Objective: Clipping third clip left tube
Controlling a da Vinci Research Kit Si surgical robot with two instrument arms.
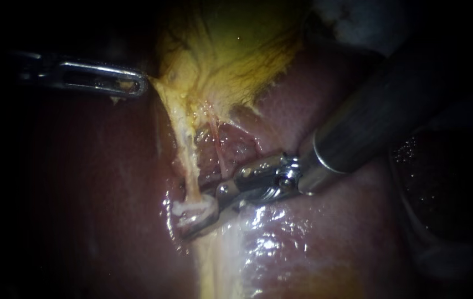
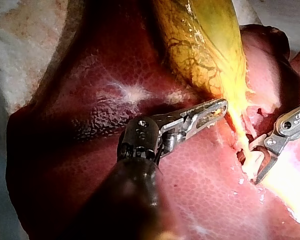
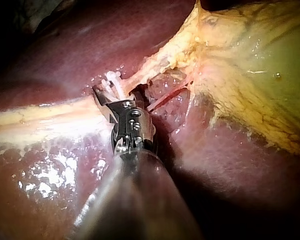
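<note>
Low on the glossy maroon liver (image 1: 314, 232), the right instrument (image 1: 195, 217) clamps its steel pincer around the pale, stringy left tube (image 1: 189, 166); the left instrument (image 1: 139, 87), pincer clenched, grips the yellow, veined gallbladder (image 1: 231, 50) fringe.

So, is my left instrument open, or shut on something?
Shut on the gallbladder: the left instrument lies closed flat on its yellow edge, which is drawn to a point toward it.

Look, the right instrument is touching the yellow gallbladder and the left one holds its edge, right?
No. The right instrument is at the pale tube below the gallbladder, as the endoscope view shows. The left instrument does hold its edge.
</note>
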